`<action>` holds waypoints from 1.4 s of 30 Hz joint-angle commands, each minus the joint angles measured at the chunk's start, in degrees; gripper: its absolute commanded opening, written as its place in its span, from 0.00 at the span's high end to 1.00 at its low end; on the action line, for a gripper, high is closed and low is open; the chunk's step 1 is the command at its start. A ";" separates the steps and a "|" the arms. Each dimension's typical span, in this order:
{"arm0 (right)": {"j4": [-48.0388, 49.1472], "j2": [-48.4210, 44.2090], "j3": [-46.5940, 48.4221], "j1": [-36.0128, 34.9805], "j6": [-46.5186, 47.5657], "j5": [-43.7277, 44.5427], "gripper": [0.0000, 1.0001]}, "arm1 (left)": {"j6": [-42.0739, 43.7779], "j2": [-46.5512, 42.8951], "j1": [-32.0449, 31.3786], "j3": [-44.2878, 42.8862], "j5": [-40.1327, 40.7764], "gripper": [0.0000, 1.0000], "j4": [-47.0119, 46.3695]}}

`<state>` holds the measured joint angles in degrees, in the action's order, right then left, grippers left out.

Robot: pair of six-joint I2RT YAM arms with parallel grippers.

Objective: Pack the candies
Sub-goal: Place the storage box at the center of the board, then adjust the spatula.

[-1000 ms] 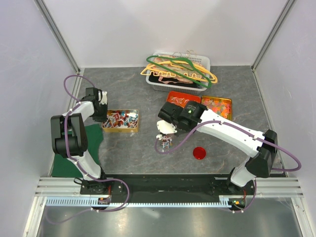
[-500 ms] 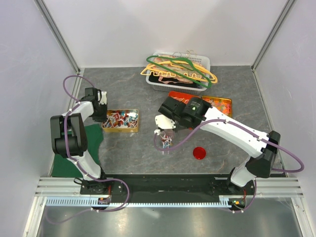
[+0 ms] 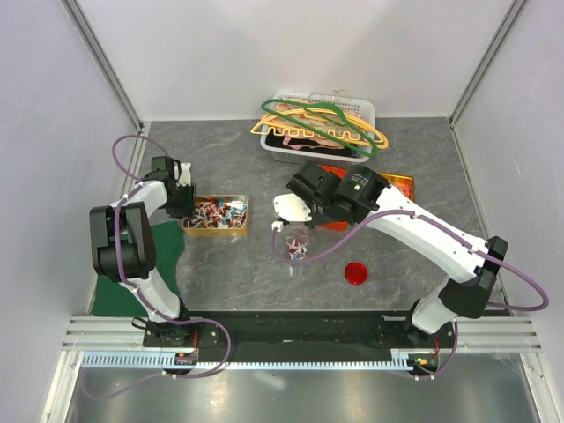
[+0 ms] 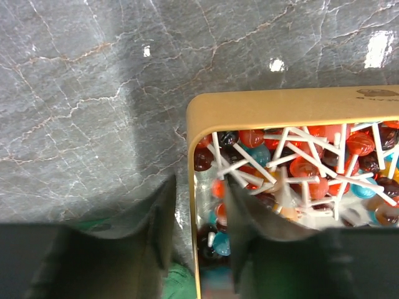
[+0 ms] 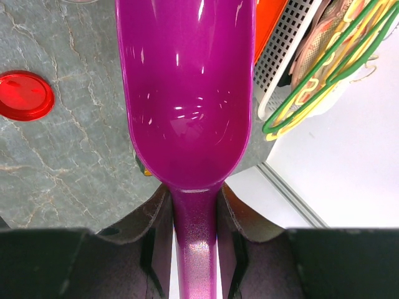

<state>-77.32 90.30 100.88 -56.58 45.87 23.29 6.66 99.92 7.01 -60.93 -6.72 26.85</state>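
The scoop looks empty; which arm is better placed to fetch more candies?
Right, probably. The right gripper holds the empty purple scoop near the jar; the left gripper only straddles the gold tin wall, with no tool.

The big purple plastic scoop (image 5: 185, 106) is smooth and shiny, the gold metal tin (image 4: 274, 107) looks matt, and the grey stone-look table (image 4: 87, 93) gleams.
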 commanded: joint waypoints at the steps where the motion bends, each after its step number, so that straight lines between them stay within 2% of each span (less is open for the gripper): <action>1: -2.32 -1.62 1.34 1.11 -0.52 -1.31 1.00 | -0.24 -2.97 0.29 -1.91 -1.72 0.53 -0.40; 10: 6.20 -2.41 -1.30 5.07 0.36 -4.47 1.00 | 1.87 -12.64 0.99 -3.50 -6.55 0.28 0.31; 11: 6.82 -2.59 -1.47 5.42 0.28 -4.91 1.00 | 2.57 -13.51 1.08 -3.67 -7.42 0.23 0.39; 16: 12.26 -4.16 -3.49 6.83 -0.86 -9.12 1.00 | 6.34 -14.49 0.99 -5.77 -11.37 0.17 2.84; 19: 15.95 -5.31 -4.37 7.62 -1.92 -12.81 1.00 | 9.16 -15.01 1.17 -8.59 -21.99 0.13 5.49; 20: 16.84 -5.57 -4.64 7.53 -2.62 -13.35 1.00 | 9.69 -15.19 1.17 -9.29 -29.41 0.12 7.15; 22: 20.17 -6.10 -5.95 7.62 -3.50 -14.93 1.00 | 10.31 -14.50 1.08 -12.28 -38.24 0.11 9.09; 23: 21.23 -6.19 -6.48 7.53 -4.20 -15.90 1.00 | 10.13 -13.97 1.08 -13.33 -46.20 0.12 10.75; 26: 27.12 -6.81 -9.56 7.36 -5.87 -16.52 1.00 | 8.91 -10.90 0.55 -18.08 -58.88 0.16 13.31; 29: 31.78 -5.75 -11.14 6.83 -7.63 -15.12 1.00 | 6.45 -8.08 -0.67 -22.21 -66.20 0.16 13.84; 33: 37.23 -4.35 -11.32 5.17 -9.83 -12.31 1.00 | 3.63 -5.70 -3.57 -26.51 -69.30 0.17 13.93; 42: 44.44 -3.12 -12.90 0.86 -10.27 -4.40 1.00 | -0.24 -2.54 -11.92 -29.60 -70.01 0.19 13.23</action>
<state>-39.35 86.91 88.92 -54.68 37.06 14.17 9.63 96.44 -2.87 -87.53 -72.69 39.79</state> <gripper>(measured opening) 0.353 0.820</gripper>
